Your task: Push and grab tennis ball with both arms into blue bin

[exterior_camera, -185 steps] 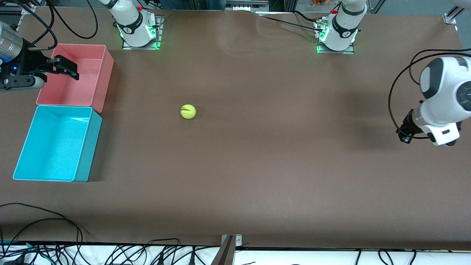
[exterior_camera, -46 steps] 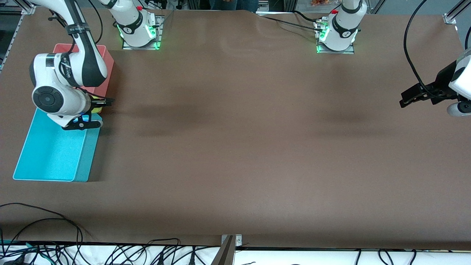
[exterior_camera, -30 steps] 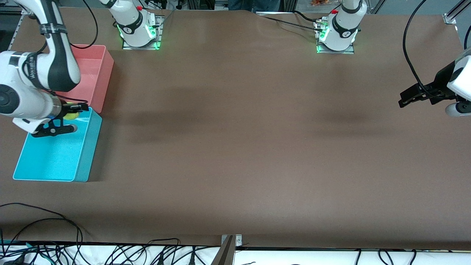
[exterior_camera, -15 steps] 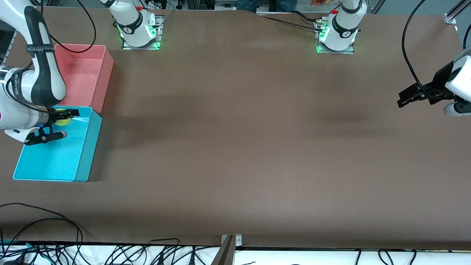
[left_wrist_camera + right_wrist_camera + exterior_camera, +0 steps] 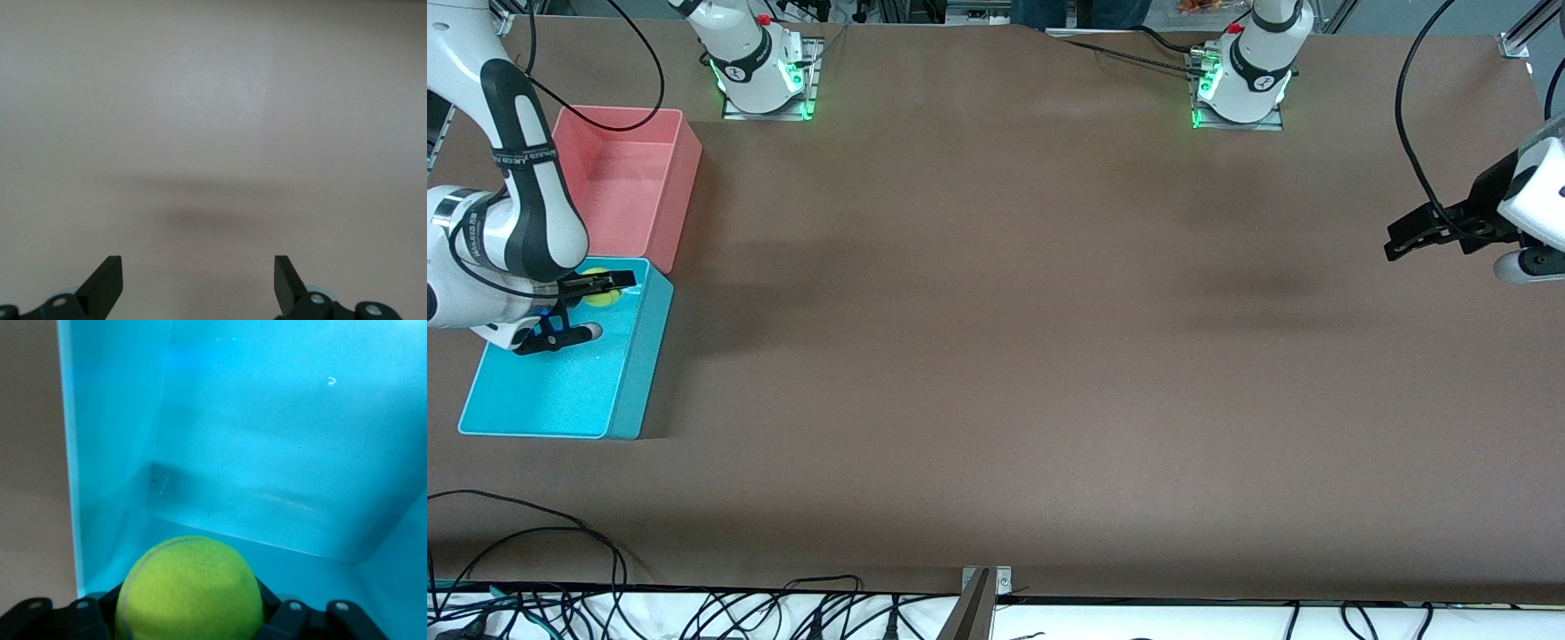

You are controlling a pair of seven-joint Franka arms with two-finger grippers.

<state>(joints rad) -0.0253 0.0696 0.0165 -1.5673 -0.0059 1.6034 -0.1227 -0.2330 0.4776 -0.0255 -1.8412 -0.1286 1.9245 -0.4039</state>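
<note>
The yellow-green tennis ball (image 5: 601, 298) is held in my right gripper (image 5: 609, 292), which is shut on it. Ball and gripper hang over the blue bin (image 5: 645, 356), at the bin's end next to the pink bin. In the right wrist view the tennis ball (image 5: 190, 590) fills the space between the jaws of the right gripper (image 5: 190, 608), with the blue bin's inner walls (image 5: 267, 453) and floor below it. My left gripper (image 5: 1396, 244) waits open over bare table at the left arm's end. The left gripper (image 5: 198, 277) holds nothing.
A pink bin (image 5: 623, 109) of similar size stands right beside the blue bin, farther from the front camera. Brown table covering (image 5: 996, 356) stretches between the two arms. Cables (image 5: 560, 613) lie along the table's front edge.
My right gripper, open and empty before, has picked up the ball from the table and brought it over the blue bin. The left gripper has risen and opened.
</note>
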